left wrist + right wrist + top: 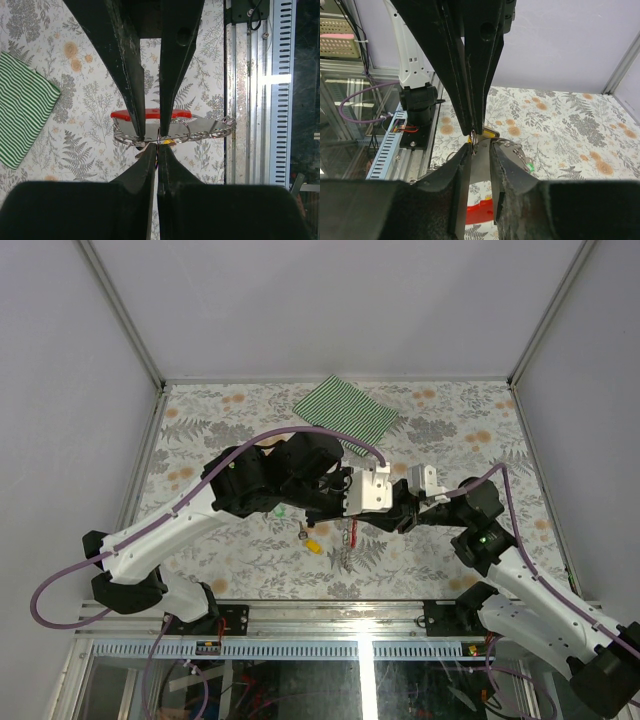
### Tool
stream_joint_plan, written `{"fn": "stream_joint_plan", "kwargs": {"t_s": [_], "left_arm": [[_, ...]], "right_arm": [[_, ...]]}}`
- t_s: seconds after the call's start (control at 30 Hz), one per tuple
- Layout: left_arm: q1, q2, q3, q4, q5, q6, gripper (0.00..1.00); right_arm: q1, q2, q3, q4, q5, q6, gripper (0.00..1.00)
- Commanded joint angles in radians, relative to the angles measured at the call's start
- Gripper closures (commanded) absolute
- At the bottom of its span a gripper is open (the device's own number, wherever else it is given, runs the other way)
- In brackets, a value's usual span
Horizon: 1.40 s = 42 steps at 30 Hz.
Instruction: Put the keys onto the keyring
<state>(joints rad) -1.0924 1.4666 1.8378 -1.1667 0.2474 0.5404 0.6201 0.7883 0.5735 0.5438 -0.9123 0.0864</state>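
From above: find the keyring (349, 537) below the meeting point of left arm (180, 515) and right arm (520, 575), in the near half of the surface (450, 430). Just left of it, a yellow key (313, 547); further left, a green key (283, 511), both loose on the surface.

From the left wrist: left tool (157, 146) pinched fully closed at the silver ring (125, 138), red strap (122, 114) just behind; exact contents of the pinch too small to tell.

From the right wrist: right tool (479, 150) with jaws partly apart astride a silver strip (480, 170); gripping or merely flanking, impossible to tell. Judged best for threading: hold the ring steady, close gently, feed a key's hole on slowly without twisting.
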Motion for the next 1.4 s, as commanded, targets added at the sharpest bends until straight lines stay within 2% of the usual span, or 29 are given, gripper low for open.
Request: {"fn": "stream_joint_plan", "kwargs": {"t_s": [0.0,0.2,0.4,0.57,0.67,0.83,0.93,1.37], "left_arm": [[-0.011,-0.010,0.010,0.030,0.014,0.021,1.00],[-0.018,-0.006,0.016,0.031,0.007,0.022,1.00],[-0.019,-0.002,0.017,0.031,0.004,0.021,1.00],[-0.021,-0.003,0.014,0.032,0.001,0.022,1.00],[-0.020,-0.021,0.001,0.056,-0.002,0.016,0.99],[-0.020,-0.123,-0.100,0.194,0.015,-0.022,0.84],[-0.021,-0.199,-0.191,0.306,0.047,-0.056,0.79],[-0.021,-0.451,-0.471,0.700,0.061,-0.173,0.68]], "right_arm": [[0.013,0.010,0.055,0.050,-0.038,-0.002,0.76],[0.029,0.028,0.064,0.048,-0.055,-0.001,0.82],[0.042,0.027,0.067,0.059,-0.054,-0.001,0.80],[0.048,0.021,0.069,0.063,-0.051,0.005,0.99],[0.050,0.012,0.067,0.080,-0.044,0.022,1.00],[0.050,-0.015,0.082,0.083,-0.043,0.045,1.00],[0.050,-0.033,0.090,0.074,-0.044,0.053,1.00],[0.051,-0.032,0.160,0.050,-0.079,0.074,1.00]]}}
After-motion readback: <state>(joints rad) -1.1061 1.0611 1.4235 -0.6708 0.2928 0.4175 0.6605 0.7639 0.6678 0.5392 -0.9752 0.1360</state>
